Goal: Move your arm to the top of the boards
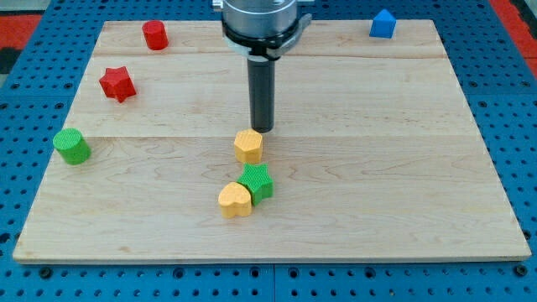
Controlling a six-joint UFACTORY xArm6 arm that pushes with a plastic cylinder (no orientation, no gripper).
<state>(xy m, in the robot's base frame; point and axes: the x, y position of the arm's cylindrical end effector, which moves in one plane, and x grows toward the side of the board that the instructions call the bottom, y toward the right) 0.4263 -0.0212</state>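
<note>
Boards of pale wood [403, 126], joined into 1 flat top over a blue perforated table [512, 101], filled most of the view, and their top edge ran just under the view's top. My tip [263, 128], the bare end of a straight dark rod with no pincer to open or clench, rested near the middle, just above a yellow hexagonal block [248, 146]; whether they touched I could not tell. Below lay a green star block [258, 181] against a yellow heart-shaped block [235, 200]. The move seemed barely begun. Next, I judged, a short slide toward the view's left.
</note>
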